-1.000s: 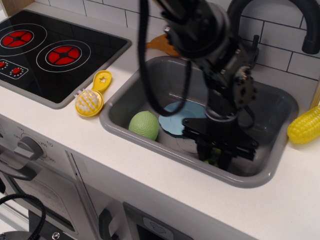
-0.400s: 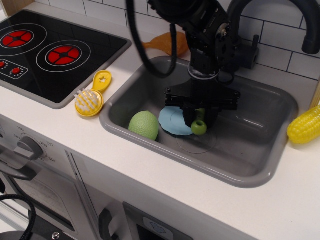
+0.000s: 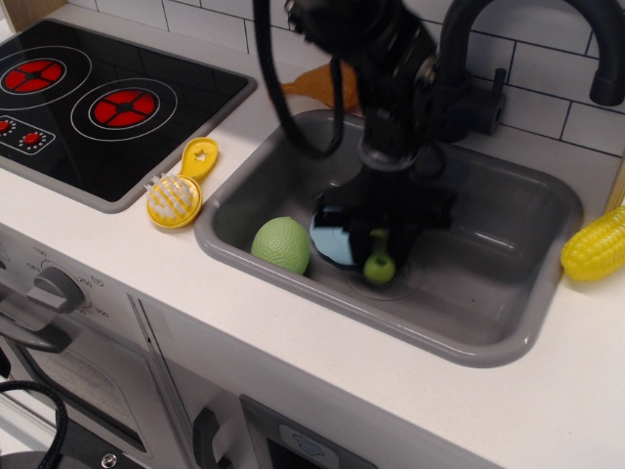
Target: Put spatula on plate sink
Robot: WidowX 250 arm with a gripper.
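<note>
The sink is a grey basin set in the white counter. The light-blue plate lies on its floor, left of centre, partly covered by my arm. My gripper hangs over the plate's right edge, shut on the spatula. Only the spatula's lime-green handle shows, hanging down with its holed end low over the sink floor just right of the plate. The grey blade is hidden inside the gripper.
A green ball lies in the sink, touching the plate's left side. A yellow brush lies on the counter left of the sink, by the stove top. A toy corn cob sits right. The black faucet rises behind.
My gripper lifted the spatula from the sink's front right, carried it left to the plate's edge, and has now lowered a little.
</note>
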